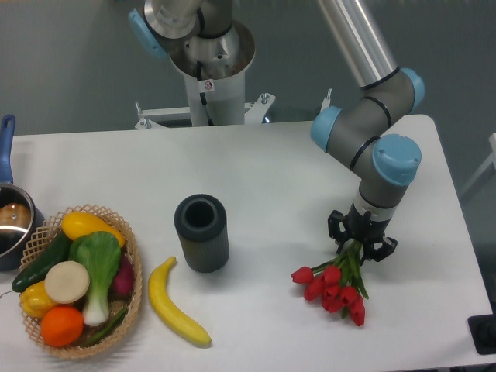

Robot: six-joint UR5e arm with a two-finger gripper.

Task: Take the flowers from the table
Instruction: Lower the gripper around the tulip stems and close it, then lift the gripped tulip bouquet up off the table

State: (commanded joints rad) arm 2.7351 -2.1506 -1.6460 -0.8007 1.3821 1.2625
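Presently your gripper (361,242) sits low at the right of the frame, its fingers drawn in around the green stems of the flowers (333,285). The red heads lie on the table (294,178) just below and left of it. Left of centre stand a dark cylinder (201,232) and a banana (175,304).

Dark ribbed cylinder (201,232), banana (176,304), wicker basket (133,287) of produce, blue-handled pot (11,221).
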